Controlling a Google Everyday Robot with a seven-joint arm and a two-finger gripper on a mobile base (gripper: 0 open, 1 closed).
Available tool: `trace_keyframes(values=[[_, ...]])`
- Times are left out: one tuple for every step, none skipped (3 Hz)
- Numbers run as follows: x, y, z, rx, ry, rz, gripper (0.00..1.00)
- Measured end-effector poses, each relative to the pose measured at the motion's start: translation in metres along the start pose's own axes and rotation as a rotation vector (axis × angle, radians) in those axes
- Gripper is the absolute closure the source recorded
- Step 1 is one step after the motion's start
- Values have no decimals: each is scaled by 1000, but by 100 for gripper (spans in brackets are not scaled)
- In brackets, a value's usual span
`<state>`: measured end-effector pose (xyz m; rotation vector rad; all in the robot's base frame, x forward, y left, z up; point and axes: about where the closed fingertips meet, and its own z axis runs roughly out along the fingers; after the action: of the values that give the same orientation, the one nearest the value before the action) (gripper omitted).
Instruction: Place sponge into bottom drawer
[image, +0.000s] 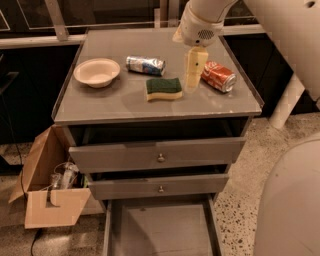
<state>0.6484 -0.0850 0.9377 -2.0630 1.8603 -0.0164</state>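
Seen from the one camera, looking down on a grey bench (100, 107), the robot's pale claw (194, 75) hangs tip-down from a white arm well above the bench top; I cannot tell whether it is open or closed. The sponge (163, 89), green side up, lies flat on the bench just left of the claw and apart from it. A red can (218, 76) lies on its side just right of the claw, and a silver-blue can (145, 65) and a pale bowl (96, 72) sit farther left. Well below the claw, under two knobbed drawers, the bottom drawer (160, 230) stands pulled out.
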Motion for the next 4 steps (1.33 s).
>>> trace_keyframes(values=[[6,-5,30,-47,-19,0,0],[6,-25,51,-45,-19,-1,0],[7,-26,51,-45,-19,-1,0],[9,-22,63,-56,-40,17,0]])
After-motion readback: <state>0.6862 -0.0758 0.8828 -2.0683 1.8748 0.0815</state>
